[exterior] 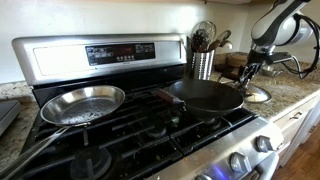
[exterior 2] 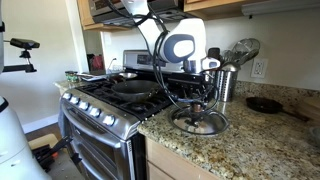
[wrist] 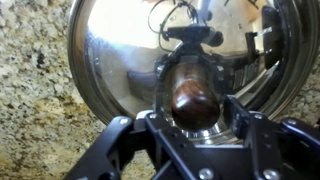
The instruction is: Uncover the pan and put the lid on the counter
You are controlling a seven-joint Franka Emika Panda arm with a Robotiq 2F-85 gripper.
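The gripper [wrist: 193, 118] straddles the knob [wrist: 193, 98], jaws apart. The metal lid [wrist: 115, 60], on the counter [wrist: 30, 100], looks heavy and slick; grip the knob.

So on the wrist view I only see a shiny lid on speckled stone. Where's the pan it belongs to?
Observer: The pan sits uncovered on the stove, right beside the lid.
Operator: Is anything else on that stove?
Observer: Yes, a silver pan on the burner next to the dark one.
Operator: And what's around the lid, outside my picture?
Observer: A metal holder full of utensils stands on the counter just behind it.
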